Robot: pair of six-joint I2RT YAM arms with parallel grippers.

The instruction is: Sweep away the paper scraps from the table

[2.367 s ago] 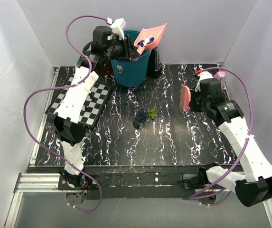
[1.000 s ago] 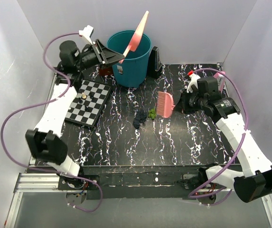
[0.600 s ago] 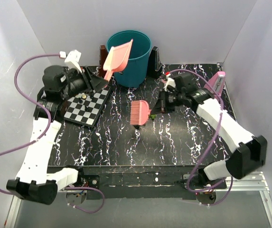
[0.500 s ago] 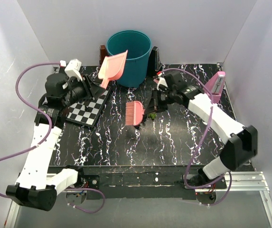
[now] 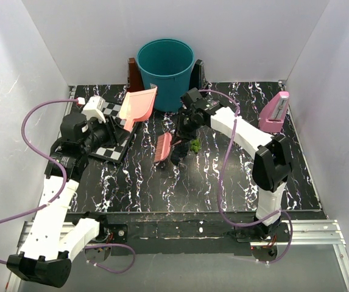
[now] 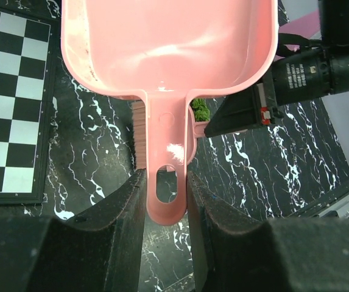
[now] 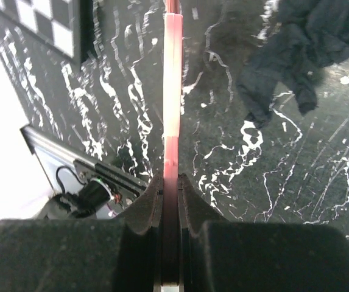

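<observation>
We see the left hand clamped on the handle of the pink dustpan, near the chessboard. The right hand grips the pink brush just left of the paper scraps, which lie mid-surface.

No text can be read in full. The right arm's black wrist housing, at 2 o'clock in the left wrist view, carries small white print, too blurred to read.
</observation>
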